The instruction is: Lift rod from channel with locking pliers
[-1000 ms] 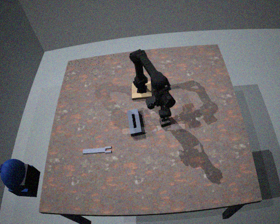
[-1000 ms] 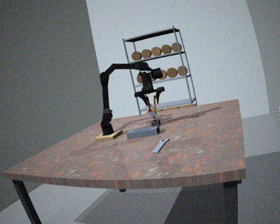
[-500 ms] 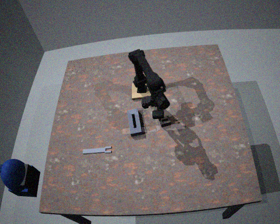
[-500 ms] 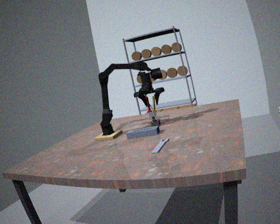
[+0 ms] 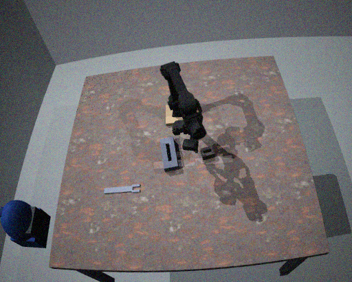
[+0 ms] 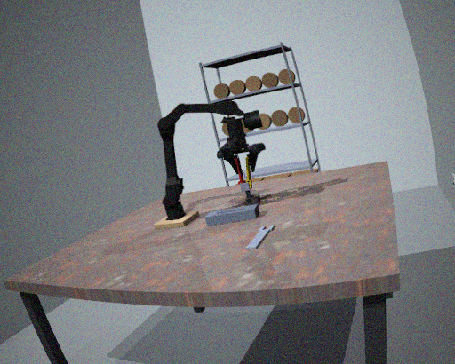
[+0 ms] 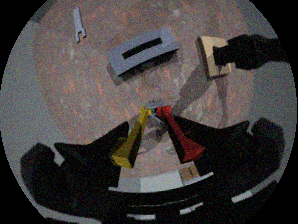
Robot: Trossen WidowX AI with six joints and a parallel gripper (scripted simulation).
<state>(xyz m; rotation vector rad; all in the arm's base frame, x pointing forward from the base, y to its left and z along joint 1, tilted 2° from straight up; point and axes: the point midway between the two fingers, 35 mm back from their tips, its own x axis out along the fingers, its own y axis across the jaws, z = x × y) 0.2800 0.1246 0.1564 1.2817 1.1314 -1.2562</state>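
The locking pliers (image 6: pixel 244 186) (image 7: pixel 152 106) hang jaws down from my gripper (image 5: pixel 184 136) (image 6: pixel 245 171) (image 7: pixel 152 121). The gripper is shut on their spread handles: the yellow handle (image 7: pixel 132 142) is on the left in the wrist view and the red handle (image 7: pixel 180 135) on the right. The dark holster (image 5: pixel 208 153) (image 6: pixel 253 200) stands on the table; its openings look empty, and the pliers are above it and slightly towards the channel block. The grey channel block (image 5: pixel 163 153) (image 6: pixel 234 216) (image 7: pixel 119 61) has a dark slot; I cannot make out the rod inside.
A grey fork-ended flat tool (image 5: pixel 119 189) (image 6: pixel 258 240) (image 7: pixel 77 19) lies on the table beyond the channel block. The arm's wooden base plate (image 5: pixel 170 117) (image 6: pixel 163 223) (image 7: pixel 210 65) sits near the block's other end. A shelf rack stands behind the table.
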